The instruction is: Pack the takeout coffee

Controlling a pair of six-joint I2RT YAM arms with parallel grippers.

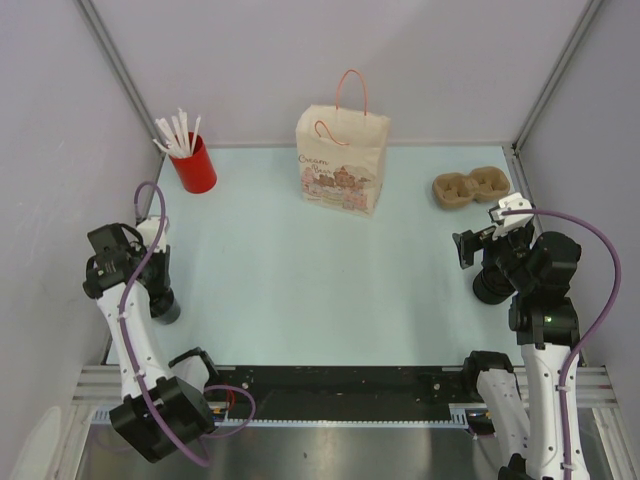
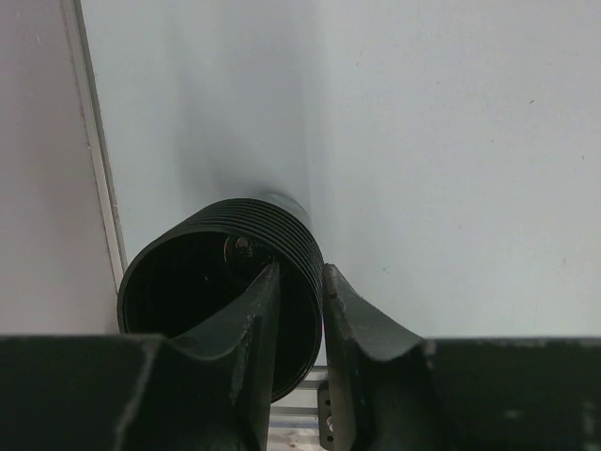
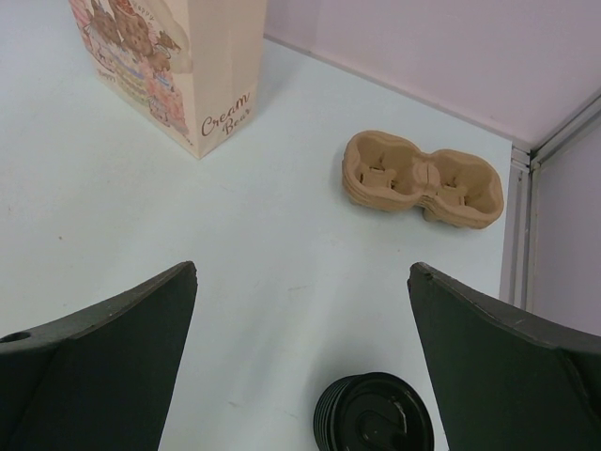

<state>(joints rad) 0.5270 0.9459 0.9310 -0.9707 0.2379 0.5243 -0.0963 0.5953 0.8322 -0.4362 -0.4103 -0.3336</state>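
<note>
walls [image 1: 450,60] pale lilac-grey | table [image 1: 300,290] pale mint | metal corner posts [image 1: 110,60] | light even

"Cream Bear" on paper bag [image 3: 188,66]

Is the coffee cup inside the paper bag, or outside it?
Outside. The cup sits by the table's left edge, its wall between the left gripper's fingers; the paper bag stands apart.

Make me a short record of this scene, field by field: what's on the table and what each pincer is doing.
coffee cup: dark, ribbed, near-left side
left pincer: slightly open around the cup's wall, one finger inside
right pincer: wide open, over black lids
paper bag: upright, far middle
cup carrier: empty, far right
red straw cup: far left
</note>
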